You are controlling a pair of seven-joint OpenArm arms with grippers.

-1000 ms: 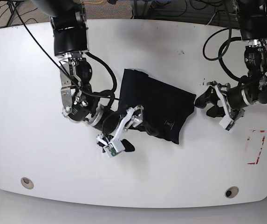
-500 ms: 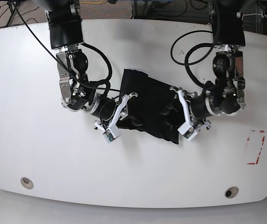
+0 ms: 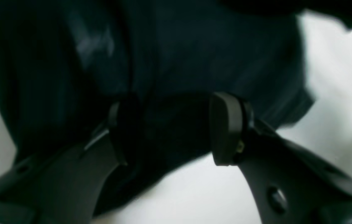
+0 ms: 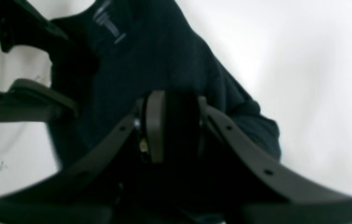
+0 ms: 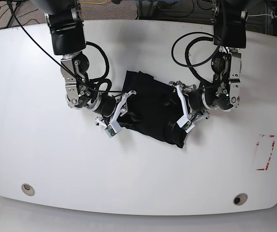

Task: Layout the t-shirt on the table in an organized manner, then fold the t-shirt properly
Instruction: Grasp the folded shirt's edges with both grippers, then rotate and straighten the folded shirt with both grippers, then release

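We see t-shirt (image 5: 153, 110) bunched mid-table (image 5: 138, 183), between both arms. Our right gripper (image 4: 176, 124): fingers pinched together on fold of black cloth at shirt's edge. Our left gripper (image 3: 169, 127): fingers apart, straddling cloth at shirt's other edge, pads (image 3: 225, 129) not pressed together. Red-and-white tape rectangle (image 5: 265, 152) well apart from shirt, near table edge.

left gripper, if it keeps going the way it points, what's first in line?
The t-shirt. In the left wrist view the left gripper has its jaws apart with dark cloth between and just ahead of them; the table shows only past the cloth's edge. Whether the pads already touch the fabric is unclear.
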